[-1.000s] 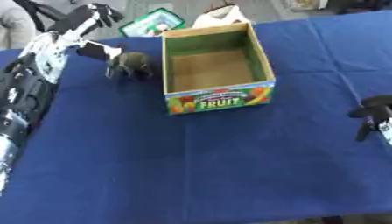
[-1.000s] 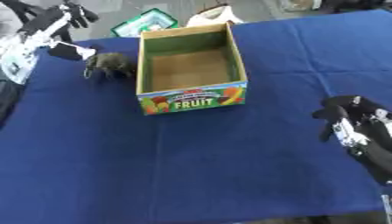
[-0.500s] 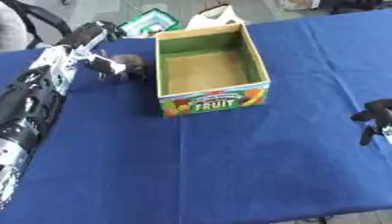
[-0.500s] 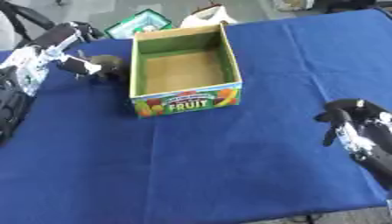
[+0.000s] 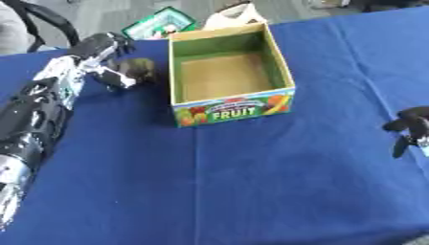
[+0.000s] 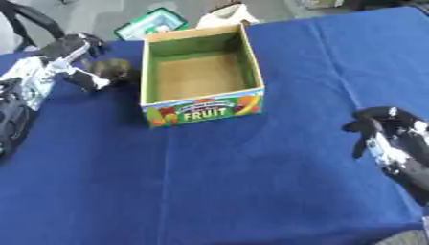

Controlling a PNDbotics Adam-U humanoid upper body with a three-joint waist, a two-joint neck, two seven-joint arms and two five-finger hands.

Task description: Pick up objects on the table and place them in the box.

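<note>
An open cardboard box (image 5: 228,111) printed FRUIT stands at the middle back of the blue table, with nothing inside. Just left of it lies a small dark olive toy (image 5: 138,71). My left hand (image 5: 102,48) reaches in from the left and sits against the toy's left side; its fingers arch over the toy and its white thumb (image 5: 118,80) lies below, not closed together. My right hand (image 6: 387,131) hovers above the table at the right edge, fingers relaxed and holding nothing.
Beyond the box a green packet (image 5: 159,21) and a pale cream object (image 5: 235,13) lie near the table's far edge. My left forearm (image 5: 33,119) stretches along the table's left side. Blue cloth (image 5: 251,182) covers the table in front of the box.
My left hand has come down from above the toy to its left side, with the thumb now under it. The view has shifted a little. The right hand has stayed put.
</note>
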